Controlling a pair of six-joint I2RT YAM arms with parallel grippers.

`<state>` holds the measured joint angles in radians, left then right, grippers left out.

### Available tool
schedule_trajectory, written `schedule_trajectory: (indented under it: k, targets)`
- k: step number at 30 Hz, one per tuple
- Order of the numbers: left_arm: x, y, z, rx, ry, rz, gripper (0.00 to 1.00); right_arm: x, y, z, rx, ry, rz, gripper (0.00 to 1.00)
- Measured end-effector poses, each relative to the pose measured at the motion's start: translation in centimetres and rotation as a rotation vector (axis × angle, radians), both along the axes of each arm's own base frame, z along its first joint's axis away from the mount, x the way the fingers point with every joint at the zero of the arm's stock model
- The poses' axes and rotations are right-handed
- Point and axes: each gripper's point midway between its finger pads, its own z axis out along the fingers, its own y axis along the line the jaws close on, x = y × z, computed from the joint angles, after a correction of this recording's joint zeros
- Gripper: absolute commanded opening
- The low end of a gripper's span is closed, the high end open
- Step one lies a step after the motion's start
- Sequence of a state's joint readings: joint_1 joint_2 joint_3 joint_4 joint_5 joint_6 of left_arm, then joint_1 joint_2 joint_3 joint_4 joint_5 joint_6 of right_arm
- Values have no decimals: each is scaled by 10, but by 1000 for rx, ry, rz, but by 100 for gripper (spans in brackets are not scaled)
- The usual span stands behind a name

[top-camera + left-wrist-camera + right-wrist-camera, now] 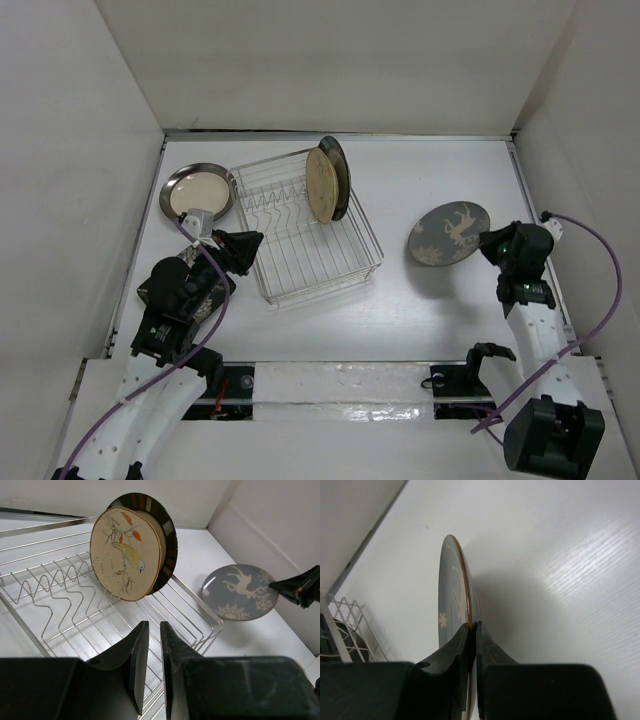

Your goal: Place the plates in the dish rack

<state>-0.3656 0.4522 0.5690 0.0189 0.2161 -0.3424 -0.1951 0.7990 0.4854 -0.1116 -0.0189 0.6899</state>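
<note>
A: You are working on a white table boxed in by plain white walls. Your left gripper is hanging at the left side of the dish rack. Its fingers are sitting almost together, with only a narrow gap and nothing between them.

B: And ahead of those fingers you are looking at two plates standing on edge among the prongs. The tan bird plate is facing you. A dark-rimmed plate is standing close behind it.

A: Beyond that gripper and off to its left, the silver-rimmed cream plate is lying flat on the table, just beside the rack's far left corner.

B: Your right gripper is pinching the rim of the grey plate, the one with the white deer and floral motif. Both fingers are pressing against the rim from either side.

A: That plate is held at a tilt straight out in front of the right fingers, so you are seeing it edge-on from the wrist. It is throwing a shadow on the table to its right.

B: Whether its lower rim is touching the table, you cannot tell from here. The rack is sitting to that gripper's left, well apart from the grey plate.
</note>
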Motion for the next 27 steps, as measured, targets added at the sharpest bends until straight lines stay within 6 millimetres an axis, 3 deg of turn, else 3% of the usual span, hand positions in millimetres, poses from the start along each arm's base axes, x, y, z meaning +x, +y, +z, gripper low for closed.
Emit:
schedule_trajectory:
  k: [7,11,14,19,27]
  targets:
    - [0,0,0,0,0,0,13,18,0,87,-74,-162,22,0]
    - [0,0,0,0,0,0,13,30,24,143,-104,-267,99,0]
    - [0,0,0,0,0,0,13,43,64,181,-122,-326,226,0]
    - [0,0,0,0,0,0,13,66,155,232,-141,-397,460,0]
    - [0,1,1,-2,-4,7,13,98,260,268,-182,-457,662,0]
